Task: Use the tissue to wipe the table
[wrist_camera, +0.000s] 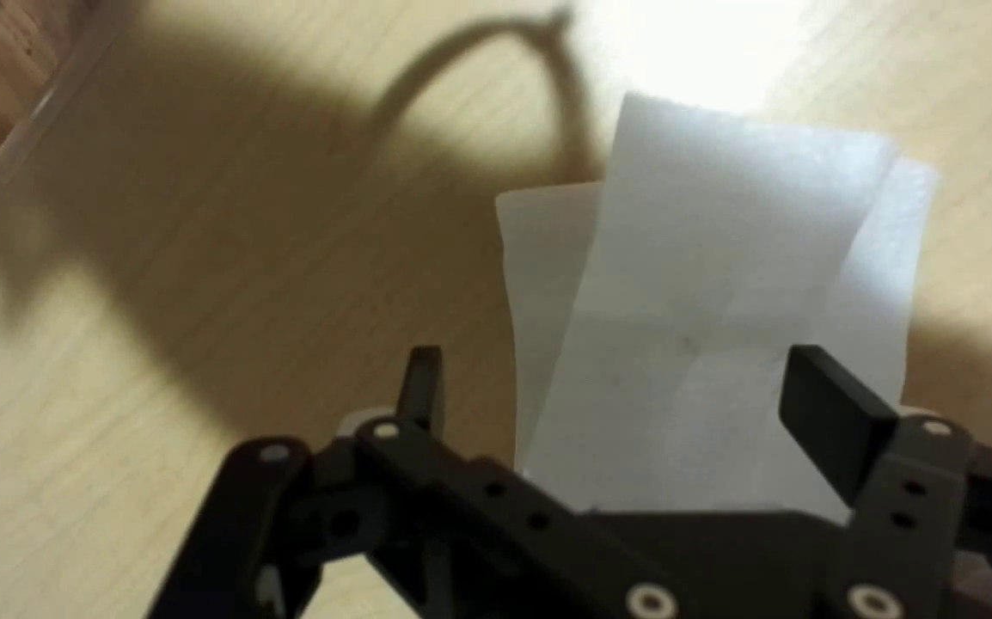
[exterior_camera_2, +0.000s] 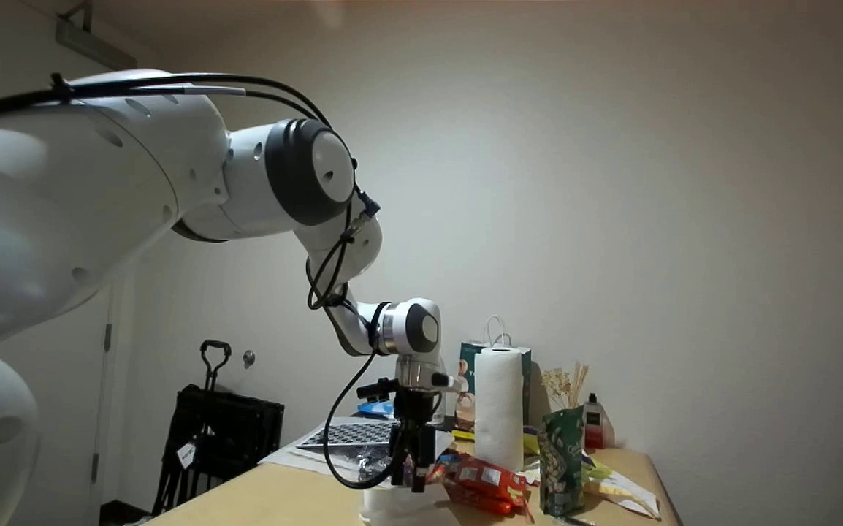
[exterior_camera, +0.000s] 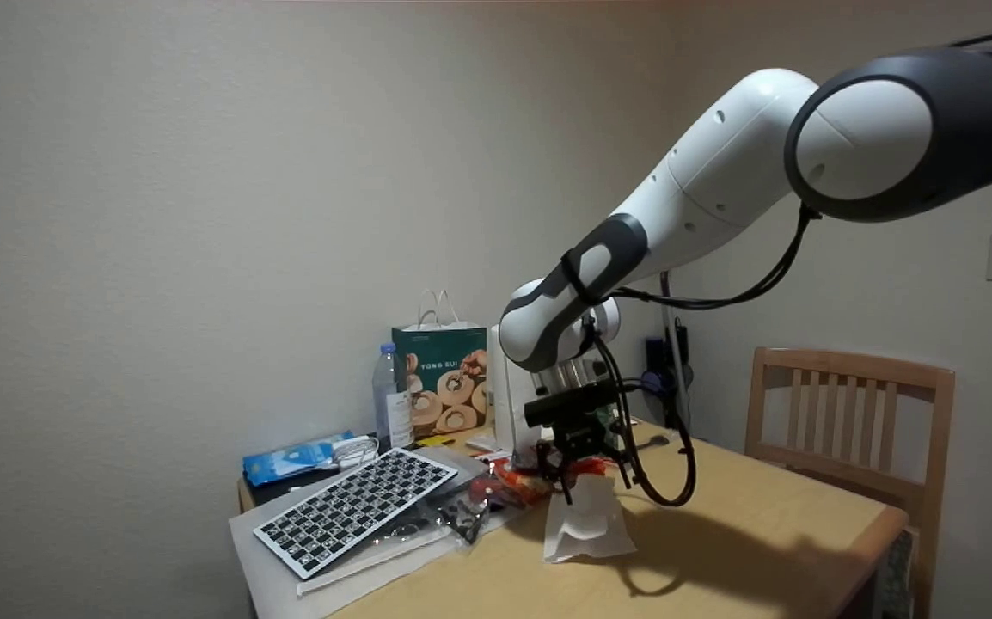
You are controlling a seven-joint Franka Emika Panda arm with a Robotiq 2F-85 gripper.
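The tissue [exterior_camera: 586, 526] is a white folded sheet on the light tan table [exterior_camera: 771, 516]. In the wrist view the tissue [wrist_camera: 702, 275] shows overlapping layers, and its lower part is hidden by the gripper. My gripper [wrist_camera: 615, 365] is open, with its fingers wide apart and nothing held between them. In both exterior views the gripper [exterior_camera: 597, 494] [exterior_camera_2: 408, 483] points down over the tissue [exterior_camera_2: 399, 505]. I cannot tell whether the fingertips touch it. One finger lies over the tissue in the wrist view; the other is over bare table just beside it.
A red packet [exterior_camera_2: 480, 482], an upright paper-towel roll [exterior_camera_2: 498, 409] and a green pouch [exterior_camera_2: 562, 464] stand close to the gripper. A black-and-white checkered panel [exterior_camera: 357, 511], a bottle [exterior_camera: 393, 400] and a green bag [exterior_camera: 440, 378] are further along. A wooden chair [exterior_camera: 853, 421] stands at the table's edge.
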